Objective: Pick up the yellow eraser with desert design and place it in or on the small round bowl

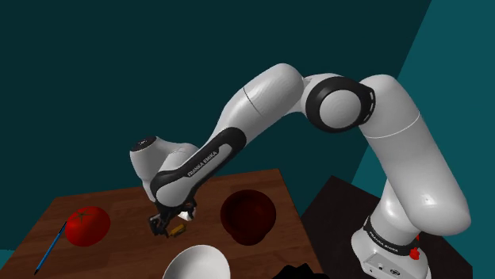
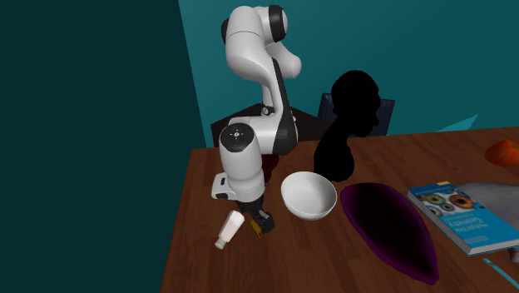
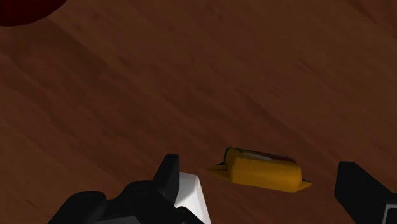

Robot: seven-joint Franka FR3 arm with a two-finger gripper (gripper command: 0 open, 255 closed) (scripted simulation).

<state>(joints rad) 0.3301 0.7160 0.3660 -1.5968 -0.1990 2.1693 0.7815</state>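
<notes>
Black fingers (image 3: 170, 181) are standing wide apart just above the wooden table (image 3: 191, 76), and the yellow eraser (image 3: 264, 170) is lying flat on the wood between them, touched by neither. In the shoulder view the gripper (image 1: 170, 228) is hanging low over the tabletop. A dark red bowl (image 1: 247, 214) is sitting near it toward that view's right, a white round bowl (image 1: 198, 265) nearer the camera, and a red tomato (image 1: 87, 226) and blue pen (image 1: 49, 250) toward the left.
</notes>
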